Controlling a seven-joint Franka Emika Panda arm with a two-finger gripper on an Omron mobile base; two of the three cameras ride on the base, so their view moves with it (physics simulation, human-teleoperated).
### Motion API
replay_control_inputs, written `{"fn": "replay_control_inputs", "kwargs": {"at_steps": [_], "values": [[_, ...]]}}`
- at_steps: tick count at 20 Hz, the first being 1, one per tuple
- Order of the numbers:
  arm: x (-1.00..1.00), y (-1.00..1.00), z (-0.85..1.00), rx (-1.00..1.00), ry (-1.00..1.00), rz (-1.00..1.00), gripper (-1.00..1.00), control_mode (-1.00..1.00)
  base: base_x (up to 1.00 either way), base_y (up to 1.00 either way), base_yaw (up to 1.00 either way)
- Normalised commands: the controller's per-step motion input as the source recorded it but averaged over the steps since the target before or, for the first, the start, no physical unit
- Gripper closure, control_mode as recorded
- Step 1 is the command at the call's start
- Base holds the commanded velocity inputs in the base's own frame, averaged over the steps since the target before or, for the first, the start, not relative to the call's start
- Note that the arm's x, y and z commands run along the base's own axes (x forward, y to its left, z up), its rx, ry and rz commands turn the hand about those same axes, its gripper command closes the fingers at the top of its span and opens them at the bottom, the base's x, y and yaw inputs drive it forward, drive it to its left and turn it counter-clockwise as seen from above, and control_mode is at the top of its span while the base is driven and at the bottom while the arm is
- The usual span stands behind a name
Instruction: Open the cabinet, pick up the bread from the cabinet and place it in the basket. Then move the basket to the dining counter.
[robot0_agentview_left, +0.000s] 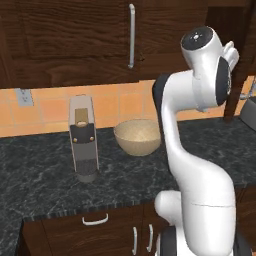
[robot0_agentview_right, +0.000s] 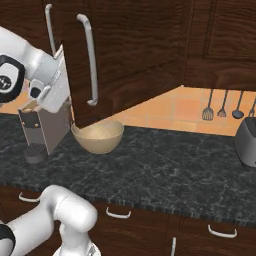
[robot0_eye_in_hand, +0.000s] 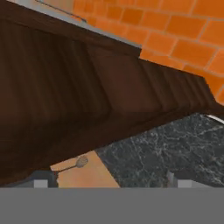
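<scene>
Likely stiff, hinged cabinet (robot0_agentview_right: 140, 50) door: hook rigid bar handle (robot0_agentview_right: 90, 60) mid-length. Fingers (robot0_eye_in_hand: 109, 183) spread wide, holding nothing. Basket (robot0_agentview_left: 137, 136) on worktop (robot0_agentview_right: 165, 165).

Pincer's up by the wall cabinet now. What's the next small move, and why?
Probably ease the open pincer onto the cabinet door's bar handle and close on it. The doors look shut, no bread shows, and the basket waits on the black counter below.

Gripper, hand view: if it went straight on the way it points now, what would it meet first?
Most likely the cabinet: its dark wood door fills the line ahead of the open gripper. Depth is unclear, so how soon is uncertain.
</scene>
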Motion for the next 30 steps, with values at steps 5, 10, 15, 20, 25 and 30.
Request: {"fn": "replay_control_inputs", "kwargs": {"at_steps": [5,10,15,20,25,30], "values": [[-0.01,-1.0,-0.01,0.16,-0.08,-0.35,-1.0,-1.0,0.0,0.0,0.0],[0.0,-1.0,0.0,0.15,0.0,-0.3,-1.0,-1.0,0.0,0.0,0.0],[-0.07,-0.97,0.0,0.19,-0.02,-0.05,-1.0,-1.0,0.0,0.0,0.0],[-0.01,0.7,-0.24,0.06,0.0,0.31,-1.0,-1.0,0.0,0.0,0.0],[-0.36,0.97,-0.14,-0.02,0.03,0.83,-1.0,-1.0,0.0,0.0,0.0],[-0.54,0.72,-0.31,-0.18,0.03,0.92,-1.0,-1.0,0.0,0.0,0.0]]}}
